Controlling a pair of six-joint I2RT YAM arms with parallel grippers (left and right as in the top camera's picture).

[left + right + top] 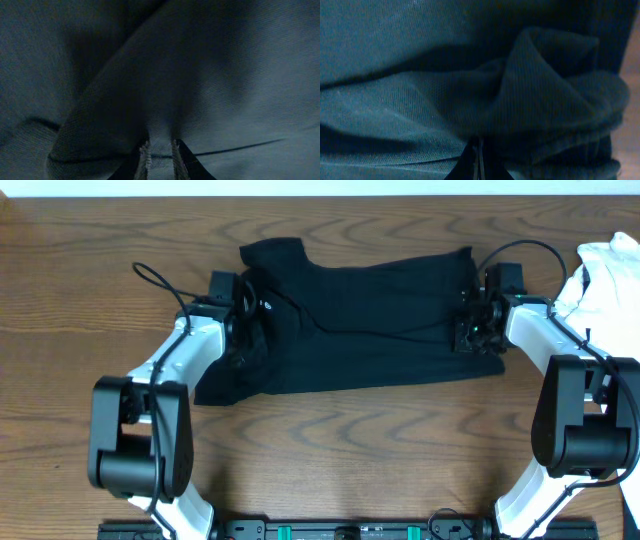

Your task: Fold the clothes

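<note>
Wrist views showed the left end effector point(160, 146) closing and right end effector point(478, 150) pinched shut on T-shirt point(370, 310) folds; only overhead showed the white garment point(605, 265).

A: Item one?
B: Desk point(340, 450), brown wood, bold wavy grain.
A: Item two?
B: White garment point(610, 275), crumpled, lying at the desk's right edge, partly cut off from view.

Looks like a robotics lab bench. Wood-grain table point(330, 440), bare of household items. Two white-and-black robot arms, left arm point(140, 440) and right arm point(575, 420), rise from a black rail point(340, 530) at the near edge. Loose cables point(155, 280) trail over the wood. Test material: black T-shirt point(370, 320), white garment point(610, 275)
</note>
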